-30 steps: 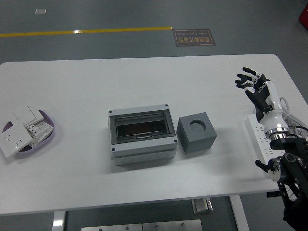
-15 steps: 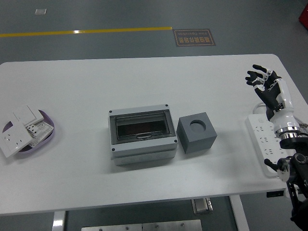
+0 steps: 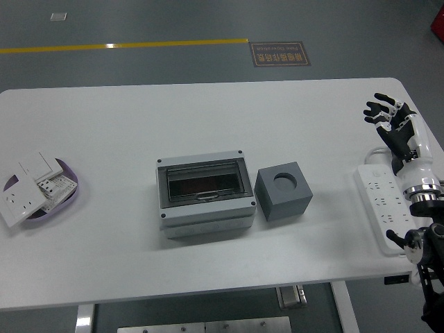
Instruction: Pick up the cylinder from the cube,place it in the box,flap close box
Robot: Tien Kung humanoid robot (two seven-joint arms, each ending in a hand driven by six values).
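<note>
Head view shows one grey box [image 3: 205, 195] with a shut smoky flap at the white table's [image 3: 139, 125] middle, one matte grey cube [image 3: 282, 191] just right of it with a round empty socket; no cylinder visible. One right hand [image 3: 393, 121], fingers spread, grasping nothing, hovers beyond one white power strip [image 3: 380, 205]. One purple dish [image 3: 69, 201] of white switches sits far left

The right robot hand [image 3: 394, 123] has 5 black fingers, white knuckle segments, a white forearm shell and a silver wrist ring.
</note>
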